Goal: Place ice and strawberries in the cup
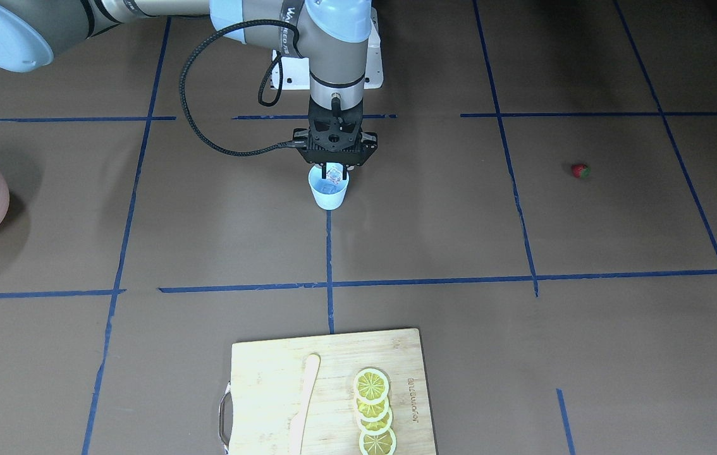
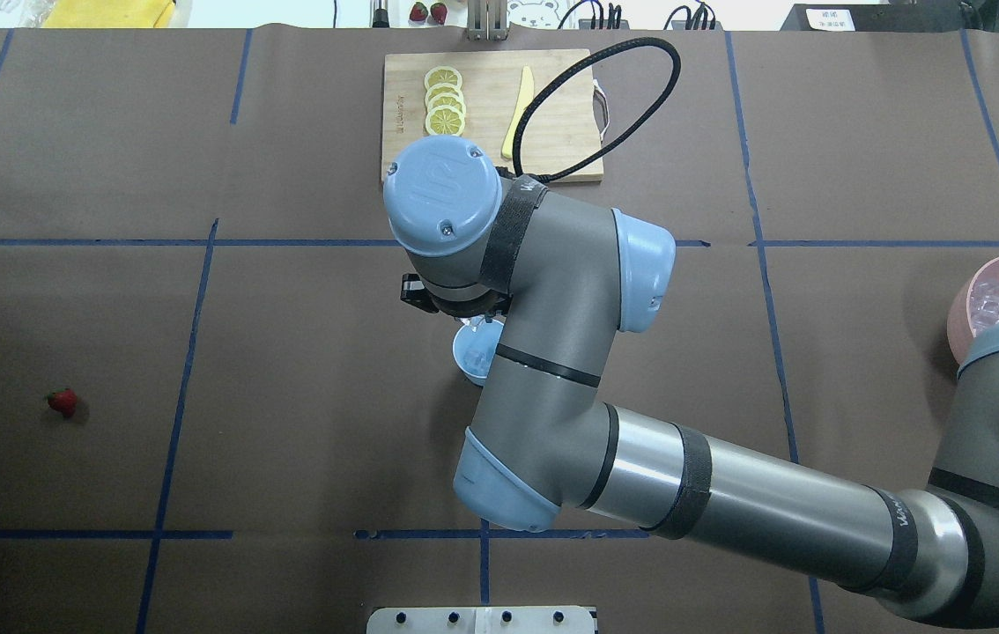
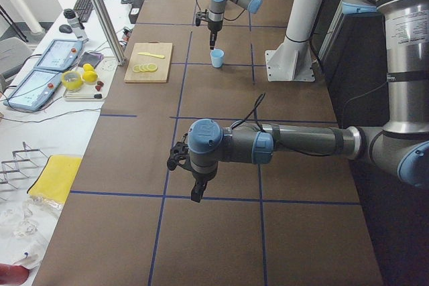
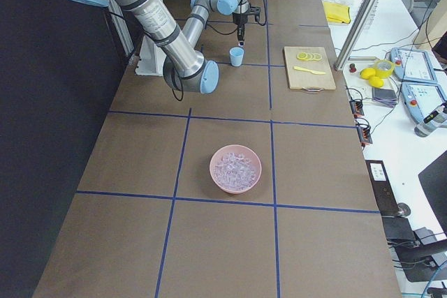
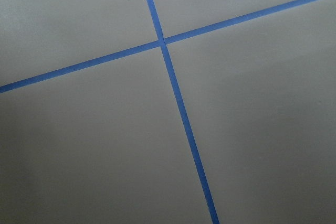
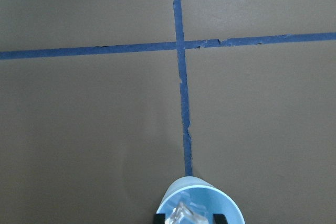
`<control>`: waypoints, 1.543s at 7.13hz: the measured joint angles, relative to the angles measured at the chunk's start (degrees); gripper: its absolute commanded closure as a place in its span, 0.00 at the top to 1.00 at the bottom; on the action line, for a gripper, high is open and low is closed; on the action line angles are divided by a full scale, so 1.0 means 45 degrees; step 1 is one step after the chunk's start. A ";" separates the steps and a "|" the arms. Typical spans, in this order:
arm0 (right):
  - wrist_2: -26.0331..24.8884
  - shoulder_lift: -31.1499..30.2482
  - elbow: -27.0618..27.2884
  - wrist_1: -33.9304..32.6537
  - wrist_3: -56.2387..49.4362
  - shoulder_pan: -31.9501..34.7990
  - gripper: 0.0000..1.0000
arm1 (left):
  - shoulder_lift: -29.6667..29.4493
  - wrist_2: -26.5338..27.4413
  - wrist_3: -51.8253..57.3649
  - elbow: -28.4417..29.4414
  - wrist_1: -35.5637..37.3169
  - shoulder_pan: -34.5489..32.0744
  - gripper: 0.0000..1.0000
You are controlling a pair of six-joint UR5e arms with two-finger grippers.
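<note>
Where the right claw (image 1: 334,174) pinches ice (image 6: 184,215), the cup (image 1: 328,197) sits below.

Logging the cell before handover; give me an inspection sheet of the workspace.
Surface: brown table, blue tape grid.
Job's things: small light-blue cup upright mid-table; clear ice cube over its mouth; tiny red strawberry apart; pink bowl holding ice pile.
Clutter: bamboo cutting board with lemon slices, pale knife.
Grippers: right gripper shut on cube; left gripper above bare table, state unclear.
Cables: black braided cable loops off right wrist.
Surroundings: tablets on side bench.
</note>
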 measured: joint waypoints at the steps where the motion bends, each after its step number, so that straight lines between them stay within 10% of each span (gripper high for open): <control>1: -0.0009 -0.0050 -0.0019 0.0029 -0.0010 -0.0053 0.99 | 0.0006 0.0000 0.0000 0.0005 0.0003 0.0000 1.00; 7: 0.0167 -0.0253 0.0356 -0.0024 -0.0202 0.0152 0.99 | -0.0007 0.0004 0.0005 -0.0009 -0.0001 0.0000 1.00; 11: 0.1996 -0.2022 0.1620 0.0000 -0.3427 0.2916 0.98 | -0.0142 0.0038 -0.0082 0.0044 -0.0477 0.0003 1.00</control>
